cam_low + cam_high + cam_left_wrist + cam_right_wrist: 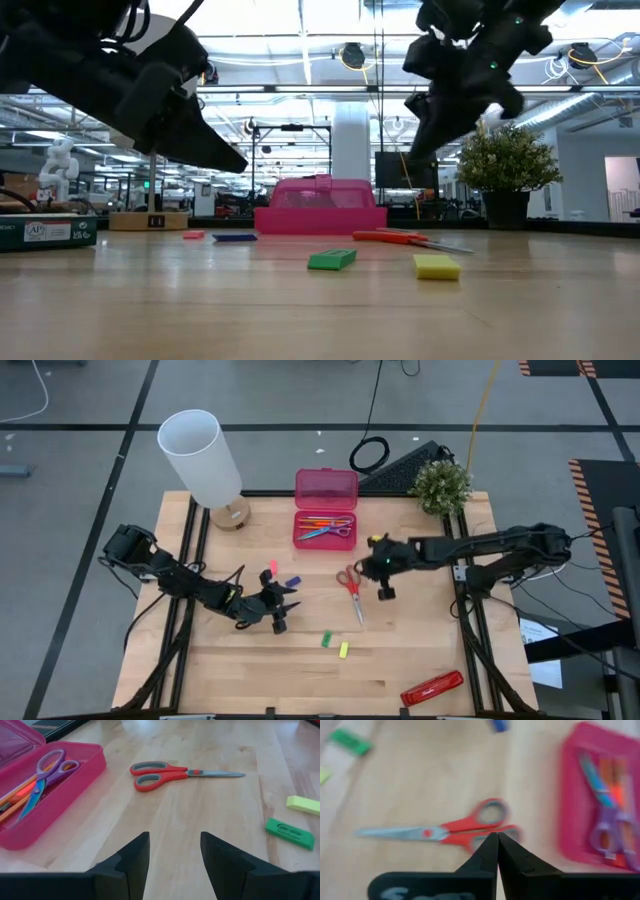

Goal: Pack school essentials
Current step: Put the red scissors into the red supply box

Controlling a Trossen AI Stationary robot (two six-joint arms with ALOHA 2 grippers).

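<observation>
Red-handled scissors (pixel 350 588) lie flat on the surface at centre, blades pointing to 6 o'clock, handles toward the pink case (pixel 325 510) at 12. Right end effector (pixel 385 586) hovers just to their 3 o'clock side, fingers pressed together, holding nothing. Left end effector (pixel 279 616) sits at about 8 o'clock from the scissors, fingers (pixel 134 857) parted, empty. Purple-blue scissors (pixel 331 530) and orange pencils (pixel 312 522) already in the case. Loose pieces left out: pink piece (pixel 272 568) and blue piece (pixel 293 581) near the left end effector, green piece (pixel 326 639) and yellow piece (pixel 343 650) toward 6 o'clock.

Risks, judged: the right fingers would need to open before descending, else they push or spin the scissors. Flat thin handles may slip from a pinch. Both arms converging on centre could collide.
</observation>
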